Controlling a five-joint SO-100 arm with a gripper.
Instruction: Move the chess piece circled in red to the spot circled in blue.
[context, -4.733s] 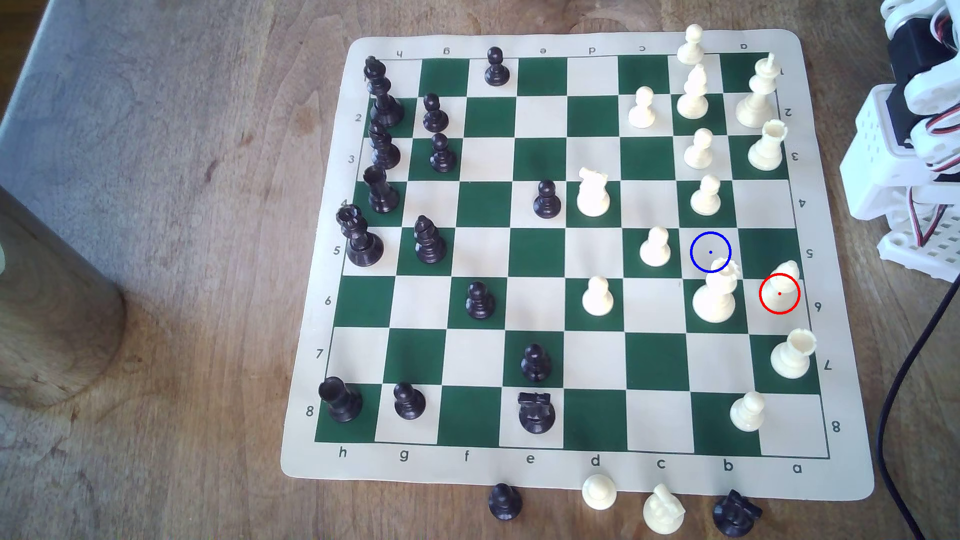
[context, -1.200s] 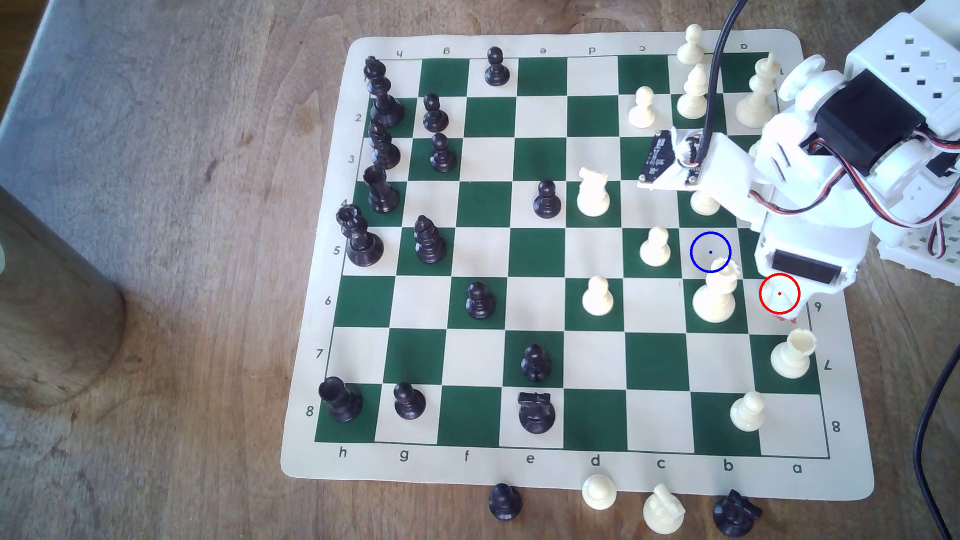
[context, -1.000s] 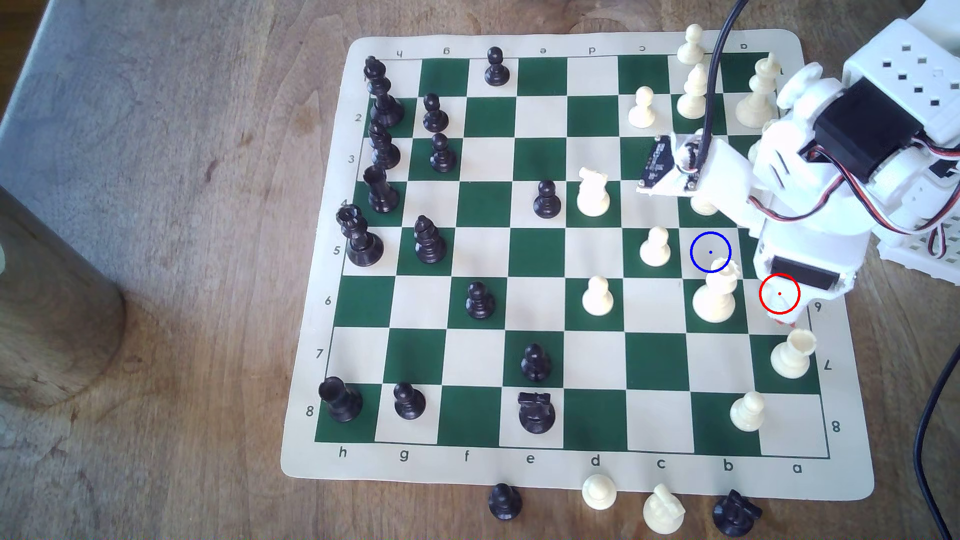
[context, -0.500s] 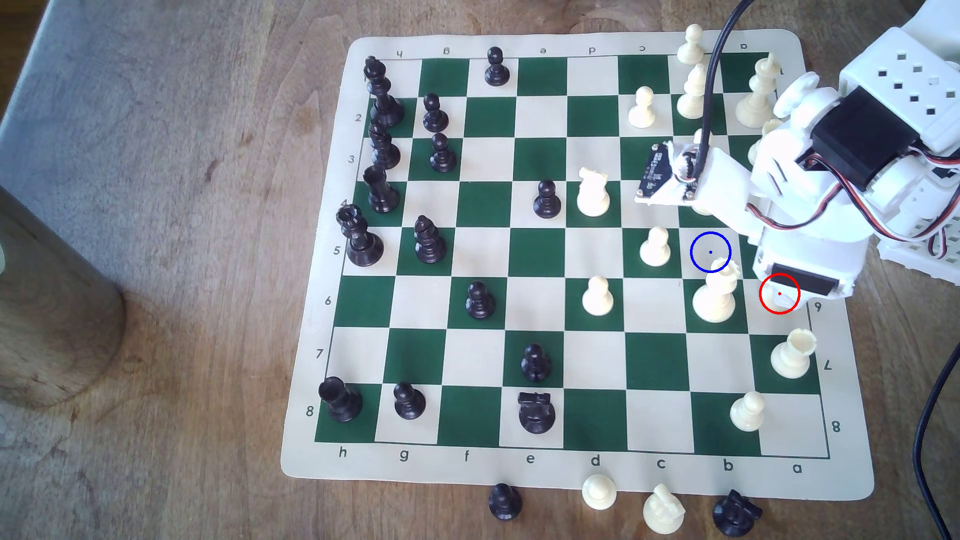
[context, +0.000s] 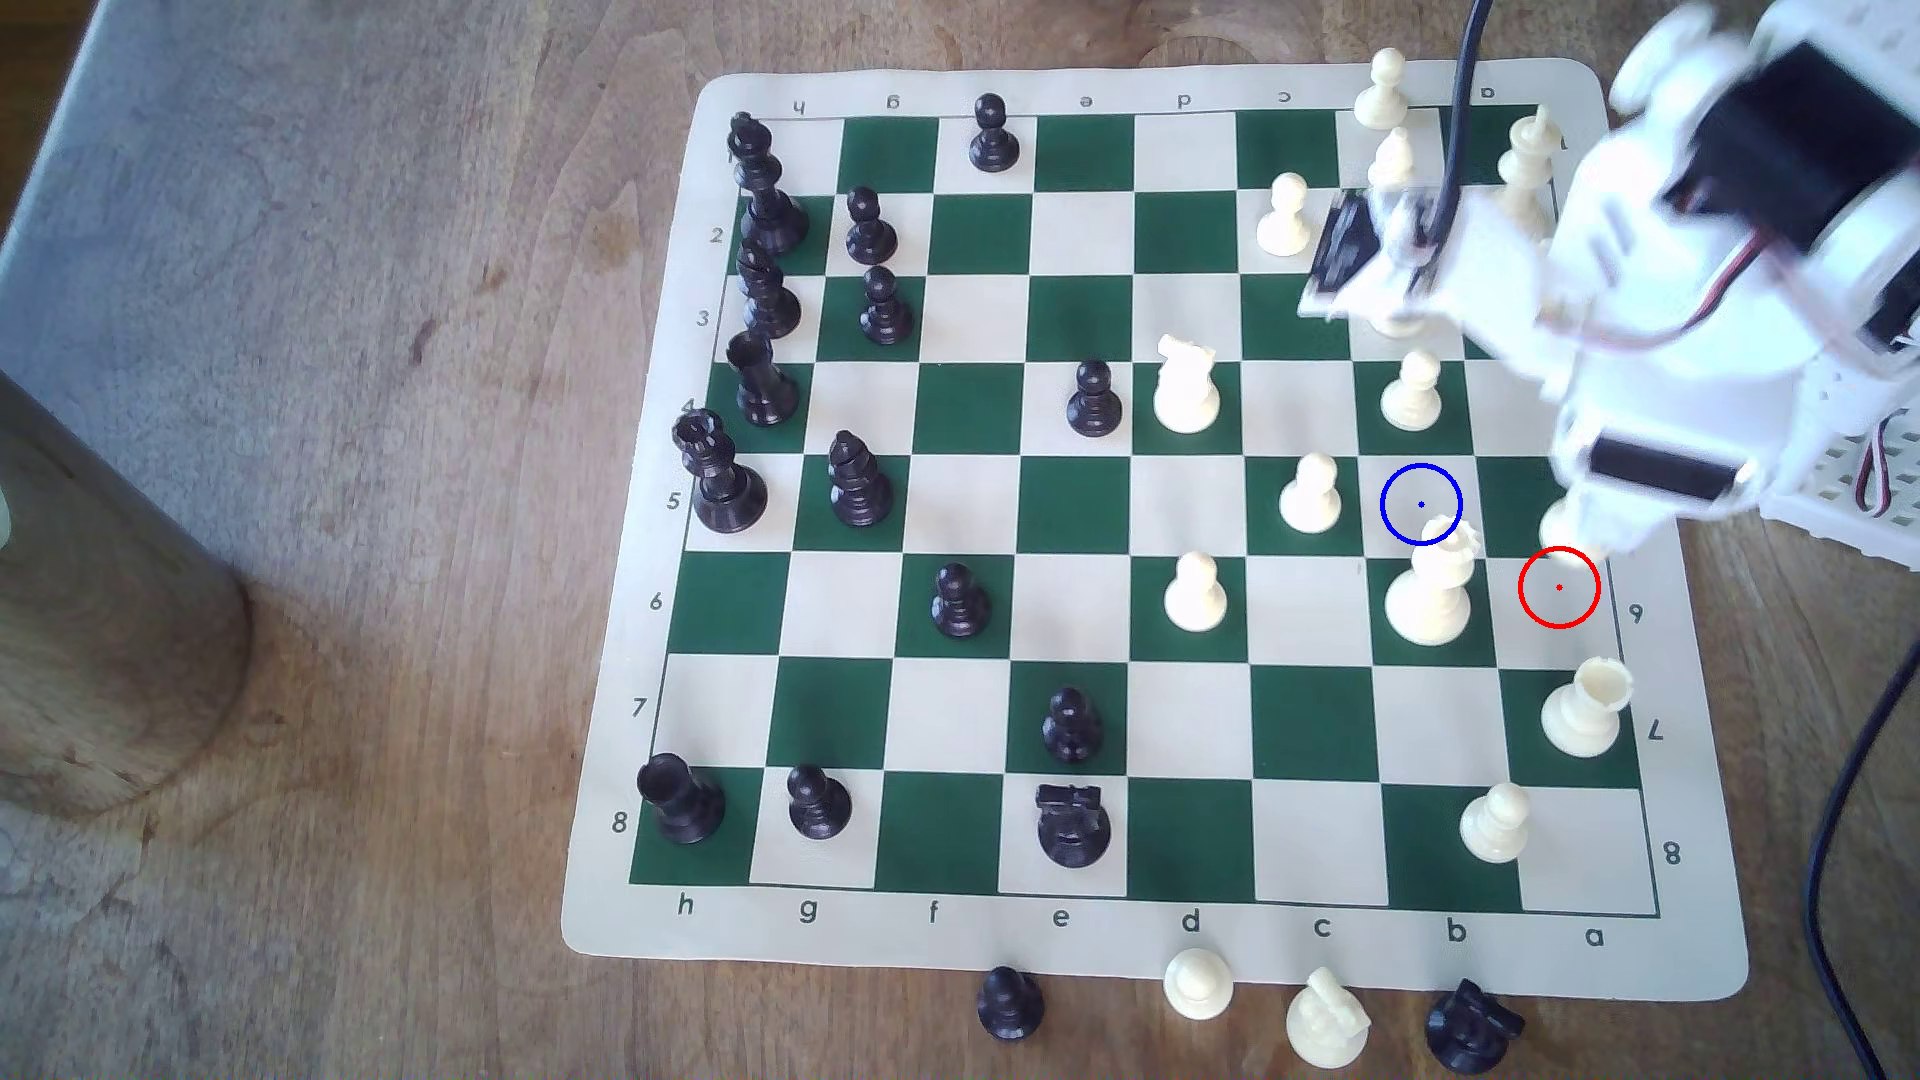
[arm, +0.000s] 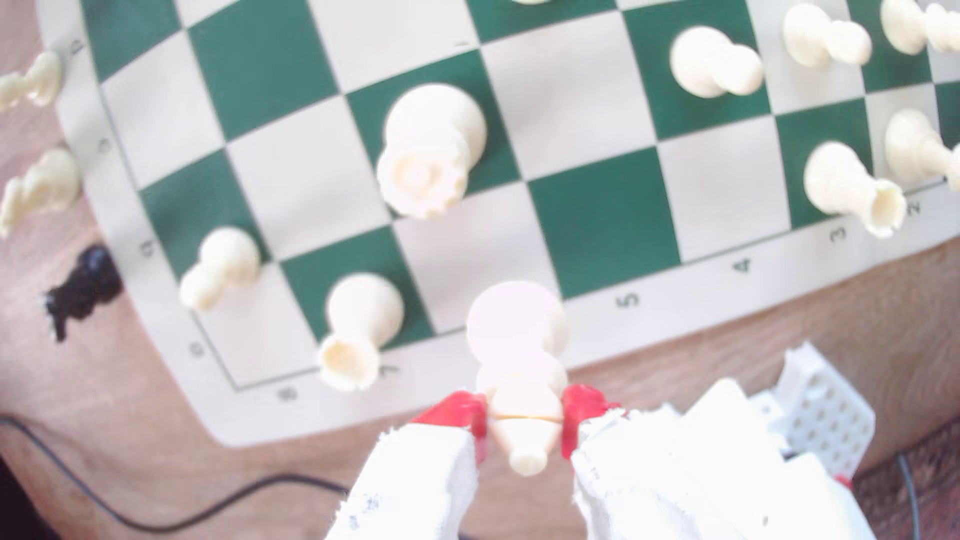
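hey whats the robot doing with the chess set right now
The arm's claw is shut on the cream-white bishop, its red-tipped fingers pinching the piece near its head. The bishop is off the board, and the red-ringed square is bare. The blue-ringed square, one file over and one rank up, is free. The white queen stands right beside both squares, so the carry will probably need some height.

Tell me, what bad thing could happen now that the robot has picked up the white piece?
The pincer pinches the bishop only near its head, so it might slip out or tip. The tall white queen stands right beside the blue-ringed square, with pawns close by, so the swinging base could knock one over.
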